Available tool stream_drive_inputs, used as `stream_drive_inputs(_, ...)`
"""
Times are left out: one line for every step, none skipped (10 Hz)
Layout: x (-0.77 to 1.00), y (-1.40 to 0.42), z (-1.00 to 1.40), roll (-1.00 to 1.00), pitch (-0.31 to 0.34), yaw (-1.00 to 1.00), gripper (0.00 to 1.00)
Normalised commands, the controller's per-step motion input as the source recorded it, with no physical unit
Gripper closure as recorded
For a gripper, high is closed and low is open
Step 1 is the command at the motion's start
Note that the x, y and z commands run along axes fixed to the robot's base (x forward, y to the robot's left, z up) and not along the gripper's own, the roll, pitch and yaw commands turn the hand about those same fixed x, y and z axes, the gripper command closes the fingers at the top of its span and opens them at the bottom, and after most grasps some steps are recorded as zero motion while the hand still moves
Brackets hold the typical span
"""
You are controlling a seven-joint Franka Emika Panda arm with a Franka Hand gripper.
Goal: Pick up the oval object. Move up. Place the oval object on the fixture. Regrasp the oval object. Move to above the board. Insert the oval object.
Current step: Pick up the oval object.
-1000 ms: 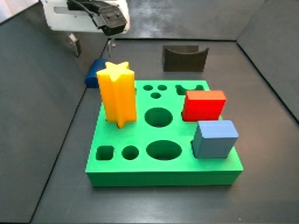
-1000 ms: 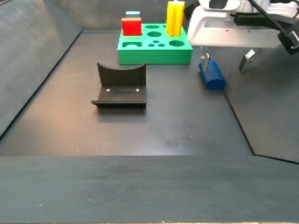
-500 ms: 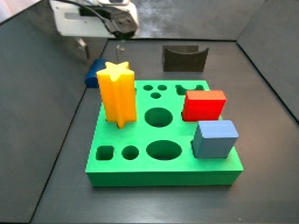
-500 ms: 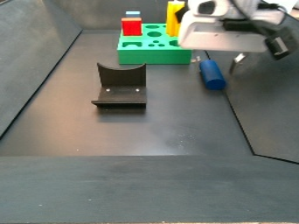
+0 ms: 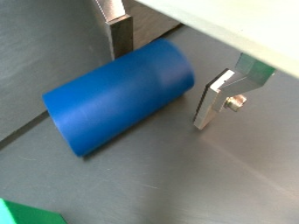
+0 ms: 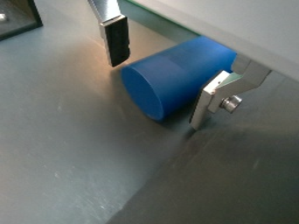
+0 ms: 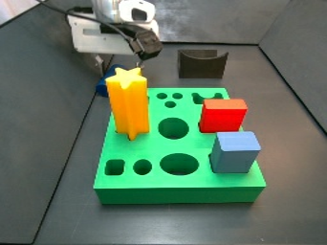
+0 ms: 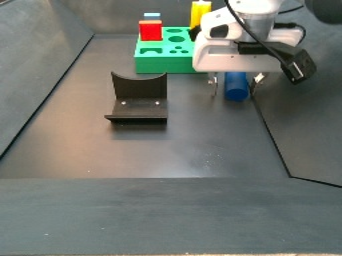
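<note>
Gripper: lowered to floor beside board, jaws apart, fingers straddling oval object lying on its side, not clamped.

White gripper, silver fingers

Oval object lies on its side on the floor, between the gripper fingers, one finger on each flank; contact not clear. In a side view the gripper sits just beside the board, with the fixture well apart on the floor. Board carries three pieces standing in it
</note>
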Motion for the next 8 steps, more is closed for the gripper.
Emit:
stream_drive_inputs(-0.69, -0.26, -0.66, 0.13, -0.281, 0.0, 0.0)
stream_drive_inputs(-0.31, 0.0, -0.12, 0.0, -0.313, 0.0, 0.0)
stream_drive_inputs(-0.06, 0.0, 0.0, 0.0, -0.073, 0.0, 0.0)
stream_drive_inputs(-0.07, 0.0, 0.0, 0.04, 0.0, -0.05, 0.0)
stream_drive_inputs(0.0, 0.0, 0.0, 0.0, 0.0, 0.0, 0.0)
stream_drive_inputs(0.0, 0.0, 0.0, 0.0, 0.0, 0.0, 1.0)
stream_drive_inputs(0.0, 0.0, 0.0, 0.0, 0.0, 0.0, 1.0)
stream_drive_inputs(0.0, 0.0, 0.0, 0.0, 0.0, 0.0, 1.0)
